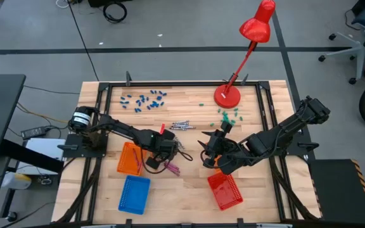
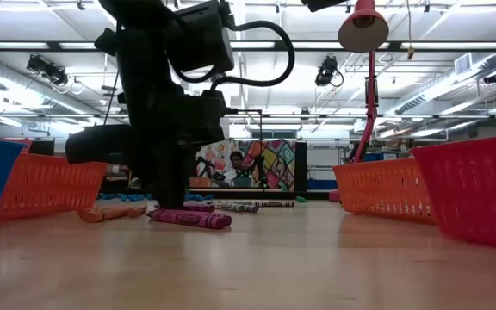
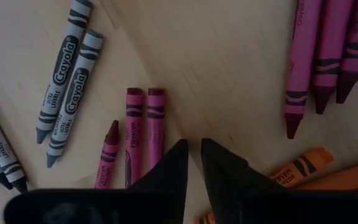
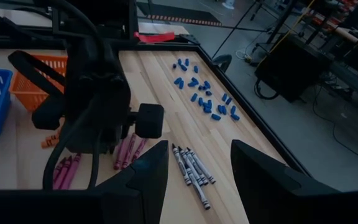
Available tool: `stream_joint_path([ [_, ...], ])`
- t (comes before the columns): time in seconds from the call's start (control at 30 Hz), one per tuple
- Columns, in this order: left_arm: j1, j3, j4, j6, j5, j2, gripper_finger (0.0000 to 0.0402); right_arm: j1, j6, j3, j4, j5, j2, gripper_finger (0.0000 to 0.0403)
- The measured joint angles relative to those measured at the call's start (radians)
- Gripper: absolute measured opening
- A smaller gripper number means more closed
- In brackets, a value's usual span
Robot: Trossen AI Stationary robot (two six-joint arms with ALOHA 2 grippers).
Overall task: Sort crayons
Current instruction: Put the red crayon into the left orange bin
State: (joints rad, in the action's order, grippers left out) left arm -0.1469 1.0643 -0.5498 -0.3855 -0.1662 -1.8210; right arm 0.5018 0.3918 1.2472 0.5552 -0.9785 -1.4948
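Observation:
Crayons lie loose on the wooden table. In the left wrist view I see grey ones [image 3: 67,62], a pair of pink ones [image 3: 145,124] with a darker short one beside them, three more pink [image 3: 328,50] and orange ones [image 3: 303,168]. My left gripper [image 3: 194,152] points down at bare wood just beside the pink pair. Its fingers stand a narrow gap apart with nothing between them. In the high view it is near the table's middle [image 1: 168,152]. My right gripper [image 4: 197,180] hangs open above the table [image 1: 206,152], holding nothing.
An orange basket [image 1: 130,158] and a blue basket [image 1: 134,194] stand near my left arm, a red basket [image 1: 225,190] near my right. A red desk lamp [image 1: 227,95] stands at the far side. Small blue pieces [image 1: 144,99] and green pieces [image 1: 228,115] lie scattered far off.

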Motion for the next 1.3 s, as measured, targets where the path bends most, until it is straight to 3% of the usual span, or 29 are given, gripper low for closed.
stream_joint_path([
  [0.5, -0.022, 0.011, 0.001, -0.001, -0.038, 0.021, 0.0052, 0.000, -0.001, 0.000, 0.000, 0.000, 0.000, 0.0178],
  [0.9, 0.015, 0.011, -0.001, 0.004, -0.077, 0.029, 0.0129, 0.000, 0.000, 0.000, -0.001, 0.000, 0.000, 0.0178],
  [1.3, 0.012, -0.047, 0.043, -0.029, -0.057, 0.030, 0.0137, 0.000, -0.001, 0.000, -0.001, 0.000, 0.000, 0.0178],
])
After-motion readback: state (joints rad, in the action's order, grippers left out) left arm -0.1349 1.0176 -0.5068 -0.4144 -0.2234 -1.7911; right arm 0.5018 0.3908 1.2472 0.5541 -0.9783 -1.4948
